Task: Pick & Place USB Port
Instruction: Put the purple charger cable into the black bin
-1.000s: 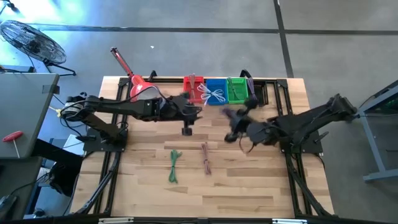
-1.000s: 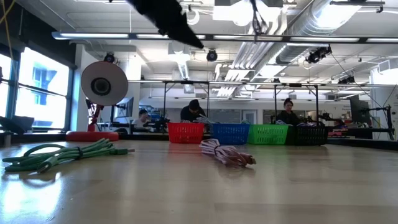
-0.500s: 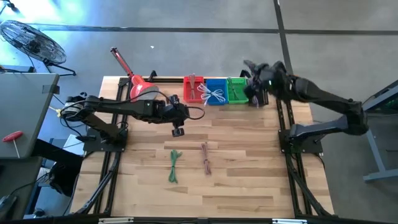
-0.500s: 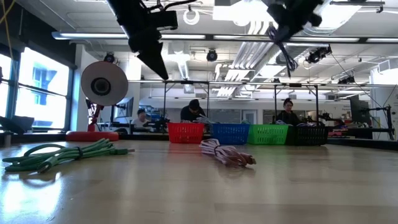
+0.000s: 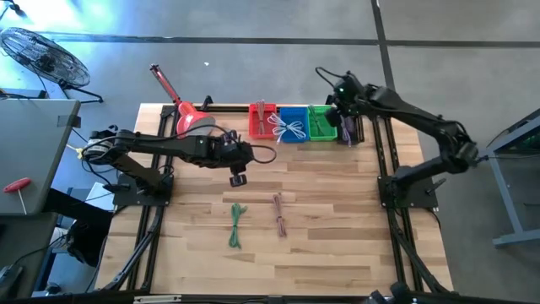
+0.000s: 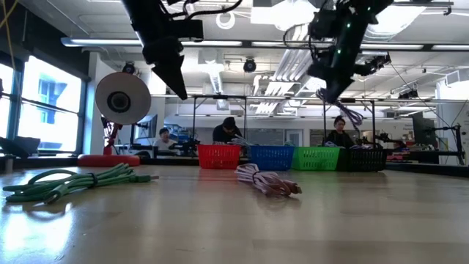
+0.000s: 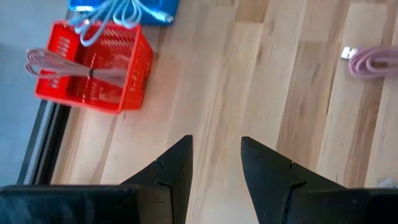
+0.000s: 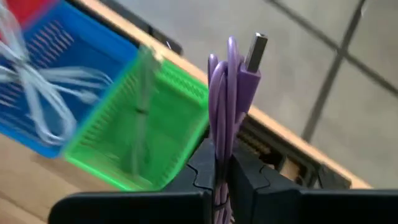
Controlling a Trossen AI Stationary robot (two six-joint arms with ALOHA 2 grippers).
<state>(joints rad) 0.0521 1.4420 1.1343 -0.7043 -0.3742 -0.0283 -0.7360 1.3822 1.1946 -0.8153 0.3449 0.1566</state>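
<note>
My right gripper (image 5: 342, 118) is shut on a coiled purple USB cable (image 8: 225, 93) and hovers high over the black basket (image 6: 366, 159) at the right end of the basket row on the far edge. In the low view the cable (image 6: 353, 114) dangles under that gripper (image 6: 335, 82). My left gripper (image 5: 238, 178) is open and empty above the table's middle, near the red basket (image 7: 93, 68). A green cable (image 5: 236, 225) and a pink cable (image 5: 279, 214) lie flat on the wood. My right gripper pinches the purple cable's bundled loops (image 8: 221, 127) between its two fingers. The loops and the USB plug (image 8: 257, 43) stick out past the fingertips. The cable is lifted clear of everything, and a part of it (image 6: 353, 114) hangs below the fingers.
The red basket (image 5: 262, 121) holds a pink cable, the blue one (image 5: 292, 124) a white cable, and the green one (image 5: 321, 122) a green cable. A red desk lamp sits at the far left. Bare wood stretches along the near edge. People sit beyond the table.
My right arm swung down and away from the table's middle to the far right corner, carrying the purple cable to above the black basket, then slowed there. My left gripper drifted a little toward the table's left, still open.
</note>
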